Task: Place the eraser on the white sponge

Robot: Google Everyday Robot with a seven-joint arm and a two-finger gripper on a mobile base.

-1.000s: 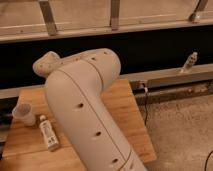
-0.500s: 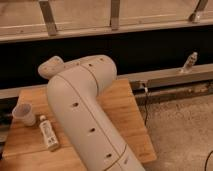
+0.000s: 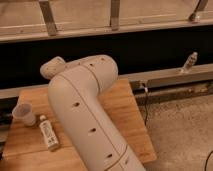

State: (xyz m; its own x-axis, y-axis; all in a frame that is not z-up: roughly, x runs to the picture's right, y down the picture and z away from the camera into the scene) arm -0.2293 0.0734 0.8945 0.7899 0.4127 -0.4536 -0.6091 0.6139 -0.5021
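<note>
Camera view: large cream-coloured jointed robot arm (image 3: 85, 115) bent across a light wooden tabletop (image 3: 125, 115), hiding the middle. Gripper out of sight behind the arm; finger state impossible to tell. Left, near: clear plastic cup (image 3: 24, 114), beside a white bottle with light cap (image 3: 48, 133) lying flat. Eraser and white sponge not visible.

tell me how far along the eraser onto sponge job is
Nothing looks done: no eraser or sponge shows. The arm covers most of the wooden table, and the gripper is out of sight behind it. Only a clear cup and two bottles are visible. Placement remains.
</note>
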